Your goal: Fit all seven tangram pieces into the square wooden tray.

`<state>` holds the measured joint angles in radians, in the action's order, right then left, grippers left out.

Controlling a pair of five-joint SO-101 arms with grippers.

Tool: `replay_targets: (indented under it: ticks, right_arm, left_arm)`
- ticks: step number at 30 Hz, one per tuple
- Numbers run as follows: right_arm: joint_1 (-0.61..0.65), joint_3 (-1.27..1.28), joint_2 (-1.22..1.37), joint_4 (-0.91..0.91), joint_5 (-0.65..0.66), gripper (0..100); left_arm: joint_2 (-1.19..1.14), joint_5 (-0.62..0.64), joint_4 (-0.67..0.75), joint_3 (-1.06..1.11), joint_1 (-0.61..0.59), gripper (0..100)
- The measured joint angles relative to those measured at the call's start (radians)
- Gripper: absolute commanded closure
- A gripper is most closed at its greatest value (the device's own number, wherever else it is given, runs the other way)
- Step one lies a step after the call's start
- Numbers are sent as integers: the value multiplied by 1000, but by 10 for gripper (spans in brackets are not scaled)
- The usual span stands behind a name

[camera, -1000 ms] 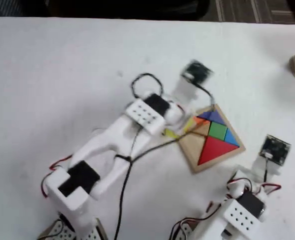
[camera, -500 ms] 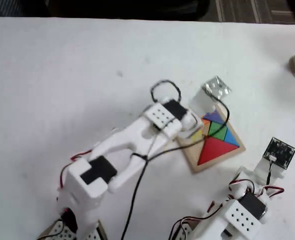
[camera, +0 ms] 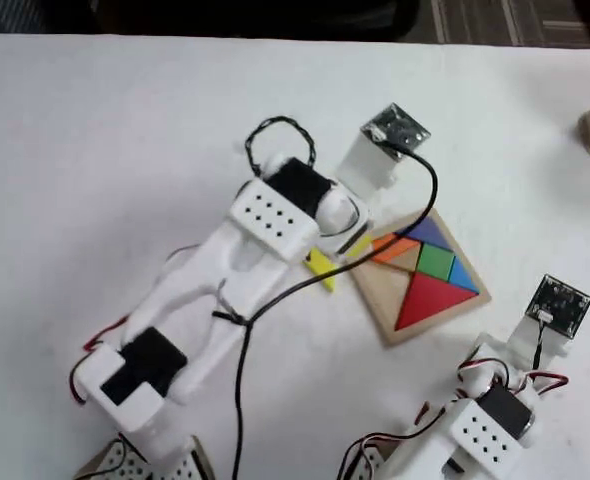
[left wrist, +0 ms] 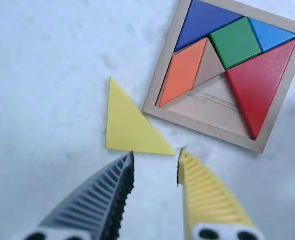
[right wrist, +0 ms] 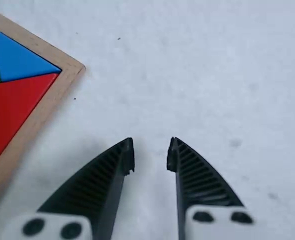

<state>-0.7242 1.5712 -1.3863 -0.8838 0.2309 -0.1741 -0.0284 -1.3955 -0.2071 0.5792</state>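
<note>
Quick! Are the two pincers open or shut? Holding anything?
Left pincer: open, holding nothing, by the yellow triangle.
Right pincer: open, holding nothing.

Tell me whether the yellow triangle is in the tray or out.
Out. The yellow triangle lies on the white table, just outside the tray's frame.

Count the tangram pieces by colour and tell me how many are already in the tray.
dark blue triangle: 1
light blue triangle: 1
green square: 1
red triangle: 1
orange parallelogram: 1
wood-coloured triangle: 1
yellow triangle: 1, on the table beside the tray
Total: 7 pieces, 6 in the tray, 1 outside.
</note>
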Motion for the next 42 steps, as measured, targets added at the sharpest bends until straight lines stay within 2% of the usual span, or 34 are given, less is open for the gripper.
replay_targets:
  ticks: [4, 9, 12, 15, 18, 20, 23, 26, 28, 32, 38, 42]
  right_arm:
    - [0, 0, 0, 6, 0, 878]
    - [0, 0, 0, 18, 0, 878]
    - [3, 0, 0, 0, 2, 882]
    - [49, -9, 0, -40, 43, 879]
    - [130, -89, 0, -123, 58, 879]
    - [190, -173, 0, -206, 58, 879]
    - [284, -273, -5, -338, 32, 879]
    - [313, -281, 0, -362, -5, 879]
    - [293, -273, 0, -361, -12, 879]
    - [219, -190, 0, -316, -14, 879]
    - [107, -109, 0, -244, 17, 878]
    - [98, -89, -2, -230, 40, 878]
  left_arm:
    - [68, 0, -46, 0, -84, 831]
    - [259, 0, -143, 15, -304, 831]
    - [347, 0, -143, 135, -420, 831]
    - [384, 0, -71, 334, -559, 831]
    - [402, 0, 75, 548, -712, 831]
    - [405, 0, 175, 687, -758, 831]
    - [405, 0, 328, 882, -727, 824]
    - [405, 0, 408, 971, -631, 763]
    - [408, 6, 413, 973, -574, 697]
    - [408, 123, 393, 948, -459, 579]
    - [410, 267, 382, 859, -255, 583]
    - [367, 290, 388, 783, -183, 584]
